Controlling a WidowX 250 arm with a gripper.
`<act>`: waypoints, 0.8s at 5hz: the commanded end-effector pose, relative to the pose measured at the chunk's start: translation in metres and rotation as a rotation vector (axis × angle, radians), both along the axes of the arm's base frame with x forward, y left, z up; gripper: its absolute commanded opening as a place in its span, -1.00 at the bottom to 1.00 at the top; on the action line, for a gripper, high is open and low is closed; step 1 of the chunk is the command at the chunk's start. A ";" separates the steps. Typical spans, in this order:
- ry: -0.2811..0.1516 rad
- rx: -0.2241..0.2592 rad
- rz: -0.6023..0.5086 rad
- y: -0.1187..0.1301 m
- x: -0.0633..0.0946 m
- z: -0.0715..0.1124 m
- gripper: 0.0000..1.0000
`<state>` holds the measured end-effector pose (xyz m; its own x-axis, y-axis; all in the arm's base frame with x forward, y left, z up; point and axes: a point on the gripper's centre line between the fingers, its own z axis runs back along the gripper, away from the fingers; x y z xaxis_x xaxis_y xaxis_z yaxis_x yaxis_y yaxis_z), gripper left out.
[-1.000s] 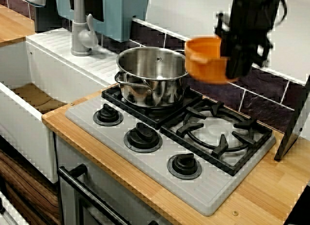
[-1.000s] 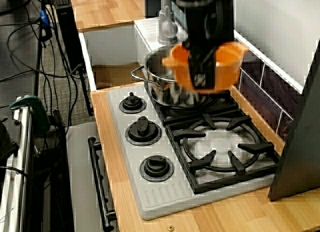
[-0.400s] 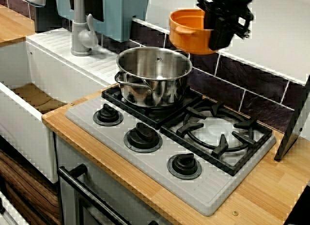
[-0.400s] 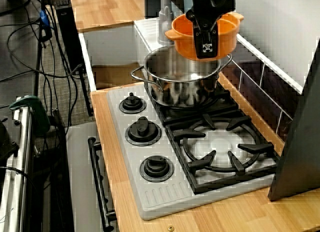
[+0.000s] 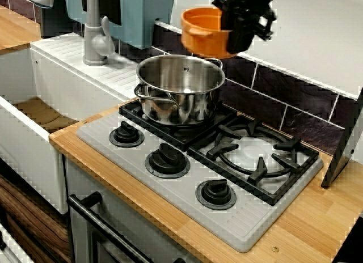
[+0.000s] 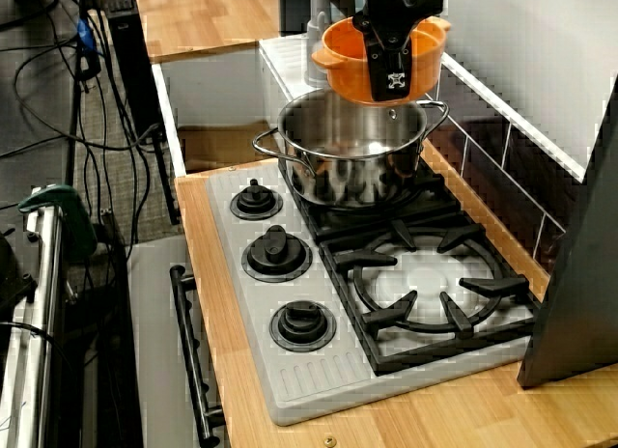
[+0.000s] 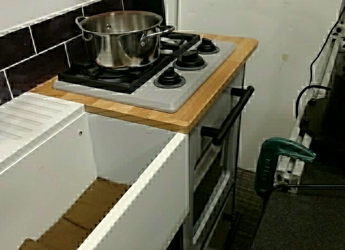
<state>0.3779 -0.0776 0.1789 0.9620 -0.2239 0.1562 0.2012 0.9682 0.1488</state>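
1. The claw (image 5: 239, 43) was clenched on the rim of an orange bowl (image 5: 199, 32), holding it in the air. In the view along the stove, one finger (image 6: 394, 73) lay flat against the outside of the bowl's wall.
2. The orange bowl (image 6: 340, 60) hung upright, near the back edge of the table (image 5: 317, 217) and close to the tiled wall (image 5: 283, 104). It was just above the back rim of a steel pot (image 5: 180, 92). Whether bowl and pot touched could not be told.
3. Farthest left, beyond the table's left edge, stood a white sink (image 5: 28, 144), with a grey faucet (image 5: 93, 36) behind it.
4. Next came the steel pot (image 6: 352, 158), which stood upright on the back left burner of the hob (image 5: 232, 226), toward the table's back left corner. In the view from the sink side the pot (image 7: 121, 37) showed both of its handles.
5. Three black knobs (image 5: 167, 160) ran in a row along the hob's front edge, in front of the pot.
6. To the right of the pot lay a black grate (image 5: 255, 155) over the second burner.
7. At the table's right edge a dark panel (image 5: 346, 144) leaned upright, well apart from the bowl.
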 end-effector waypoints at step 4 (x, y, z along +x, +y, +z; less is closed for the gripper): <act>-0.221 0.248 0.066 0.020 -0.003 0.027 -1.00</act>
